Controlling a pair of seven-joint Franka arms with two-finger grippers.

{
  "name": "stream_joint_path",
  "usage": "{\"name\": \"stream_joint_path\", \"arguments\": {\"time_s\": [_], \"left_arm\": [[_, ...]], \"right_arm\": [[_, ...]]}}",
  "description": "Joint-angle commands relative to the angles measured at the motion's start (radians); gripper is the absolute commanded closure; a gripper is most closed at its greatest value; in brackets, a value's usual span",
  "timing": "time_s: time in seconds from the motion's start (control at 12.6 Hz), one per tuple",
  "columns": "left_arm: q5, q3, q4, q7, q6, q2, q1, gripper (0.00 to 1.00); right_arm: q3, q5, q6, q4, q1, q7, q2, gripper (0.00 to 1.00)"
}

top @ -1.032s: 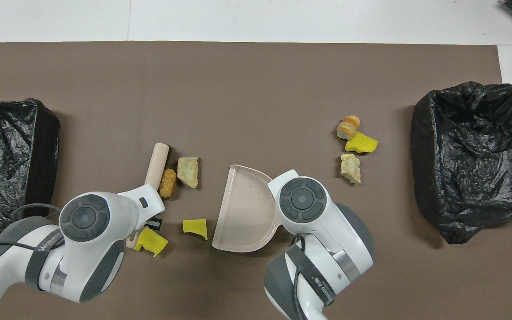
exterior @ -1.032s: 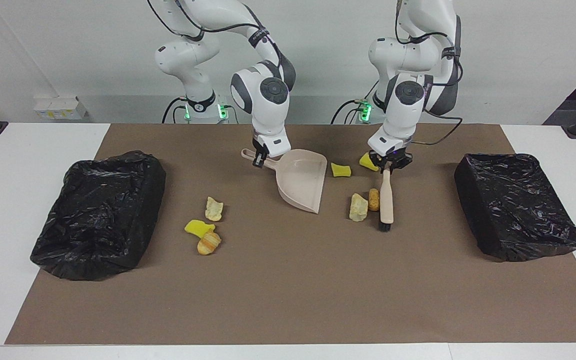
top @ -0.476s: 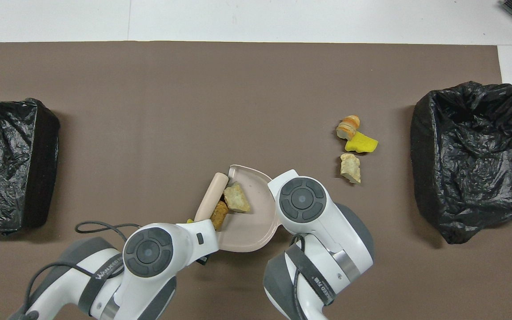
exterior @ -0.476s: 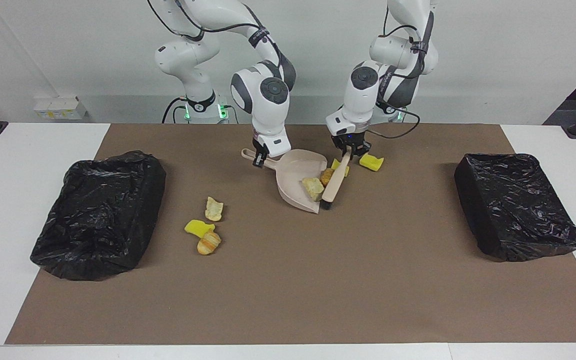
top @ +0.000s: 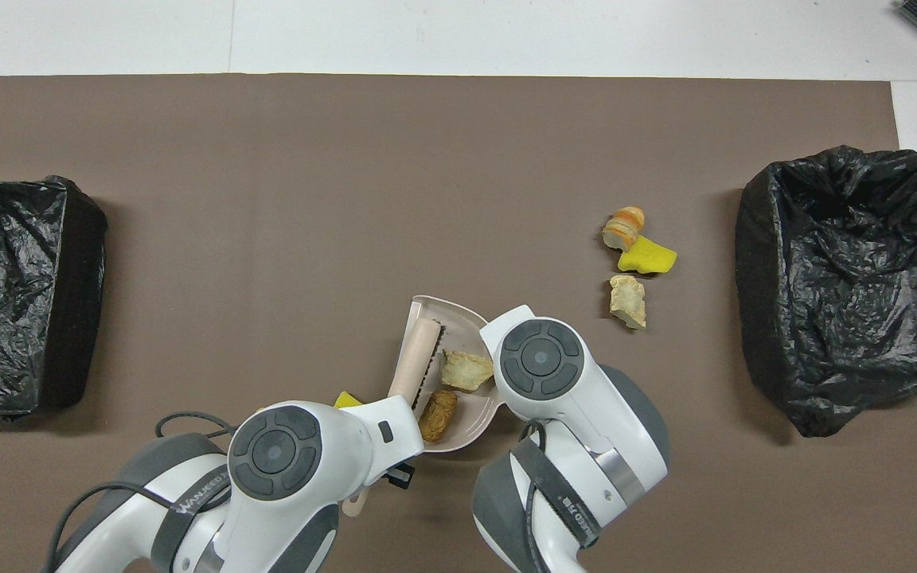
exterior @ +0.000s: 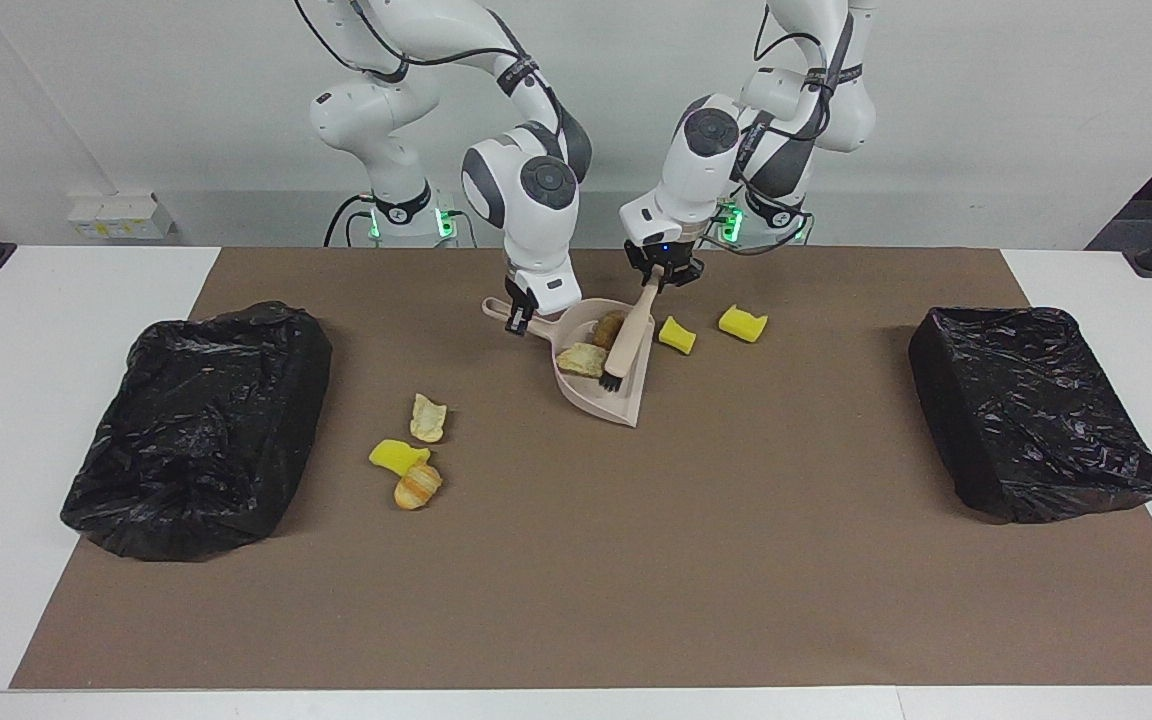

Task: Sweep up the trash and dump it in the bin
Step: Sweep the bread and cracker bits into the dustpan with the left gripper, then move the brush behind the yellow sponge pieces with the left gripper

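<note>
two scraps of trash [exterior: 583, 359] lie in the dustpan [exterior: 630, 398]; two yellow ones sit beside it, three nearer the right arm's bin [exterior: 196, 425]. left gripper [exterior: 659, 278] jaws clamp the brush [exterior: 626, 340]; right gripper [exterior: 526, 312] jaws clamp the dustpan's handle.

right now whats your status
Left gripper holds brush in dustpan; right gripper holds its handle. Two scraps in pan, five on mat. Nothing blocking.
</note>
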Motion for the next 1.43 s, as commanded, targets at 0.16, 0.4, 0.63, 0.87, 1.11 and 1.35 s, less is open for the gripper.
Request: {"name": "stream_joint_path", "arguments": {"time_s": [0.16, 0.4, 0.63, 0.87, 1.11, 1.35], "left_arm": [[0.010, 0.004, 0.028, -0.107, -0.230, -0.108, 0.140, 1.00], [0.079, 0.001, -0.044, -0.326, -0.298, -0.181, 0.171, 1.00], [0.090, 0.001, -0.119, -0.367, -0.310, -0.239, 0.251, 1.00], [0.136, 0.001, -0.187, -0.318, -0.343, -0.295, 0.317, 1.00], [0.160, -0.001, -0.280, -0.331, -0.338, -0.356, 0.337, 1.00], [0.160, -0.009, -0.305, -0.443, -0.331, -0.361, 0.319, 1.00]], "right_arm": [[0.000, -0.025, 0.030, -0.021, -0.008, -0.079, -0.003, 1.00], [-0.001, -0.037, 0.065, -0.020, -0.022, -0.150, 0.006, 1.00], [-0.001, -0.066, 0.074, -0.018, -0.031, -0.205, 0.011, 1.00], [-0.001, -0.080, 0.093, -0.018, -0.031, -0.219, 0.024, 1.00], [-0.001, -0.080, 0.090, -0.018, -0.031, -0.212, 0.023, 1.00], [-0.001, -0.080, 0.090, -0.018, -0.031, -0.210, 0.023, 1.00]]}}
